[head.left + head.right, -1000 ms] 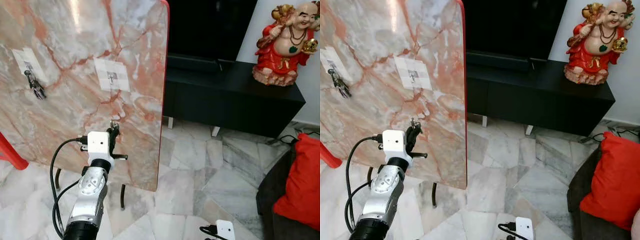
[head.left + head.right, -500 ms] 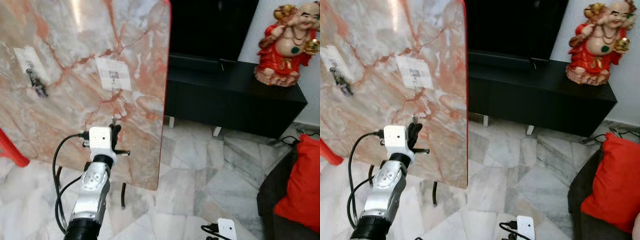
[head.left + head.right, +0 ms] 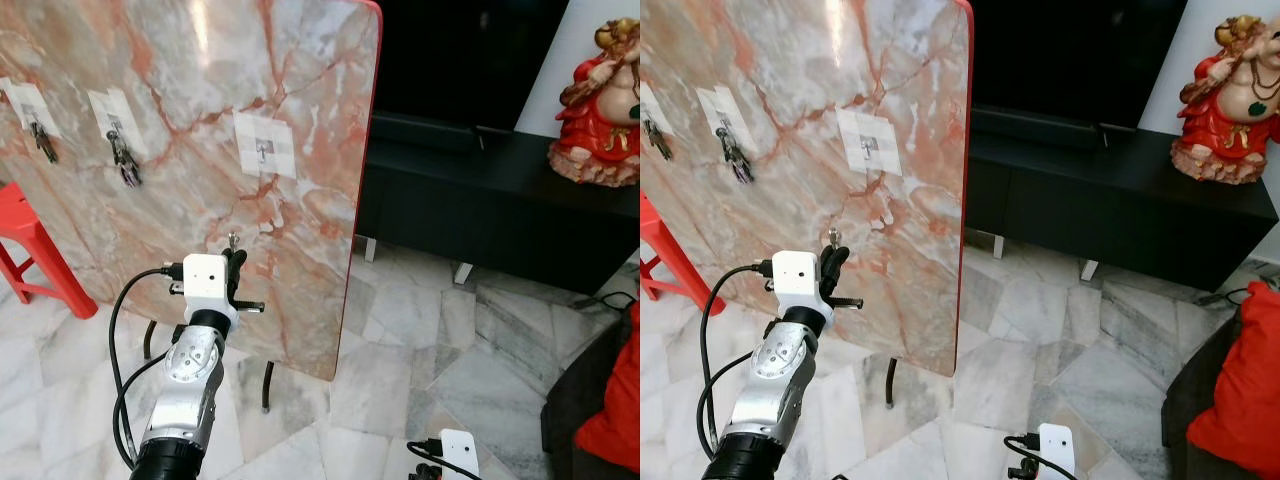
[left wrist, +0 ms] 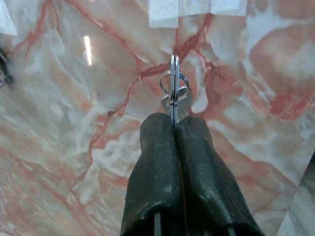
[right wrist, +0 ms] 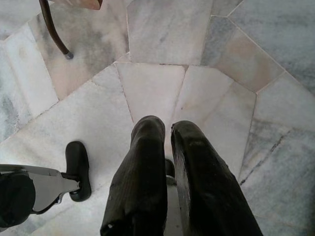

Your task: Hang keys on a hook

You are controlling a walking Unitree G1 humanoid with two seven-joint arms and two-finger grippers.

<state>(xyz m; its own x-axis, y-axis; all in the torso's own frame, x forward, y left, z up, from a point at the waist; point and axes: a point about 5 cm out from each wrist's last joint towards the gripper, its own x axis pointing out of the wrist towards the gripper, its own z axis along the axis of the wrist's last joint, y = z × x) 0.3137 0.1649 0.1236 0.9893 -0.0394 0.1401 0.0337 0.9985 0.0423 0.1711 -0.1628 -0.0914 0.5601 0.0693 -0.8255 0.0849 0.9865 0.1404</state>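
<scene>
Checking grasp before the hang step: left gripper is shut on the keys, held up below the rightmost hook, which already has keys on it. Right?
Not quite. The rightmost hook on its white patch is bare; keys hang on the two hooks further left. The left eye view shows it. The rest stands: the left gripper is shut on the silver key ring, below that hook, in front of the pink marble board.

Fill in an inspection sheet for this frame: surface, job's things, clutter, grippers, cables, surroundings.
Surface: upright marble board on thin dark legs.
Job's things: keys pinched in the left gripper, below the free hook; two more hooks already carry keys.
Clutter: nothing seen.
Grippers: left shut on the keys, raised before the board; right gripper hangs idle over the floor, fingers nearly together.
Cables: black cable loops from the left wrist camera.
Surroundings: black cabinet, red figurine, red stool, red cushion, marble floor.
</scene>
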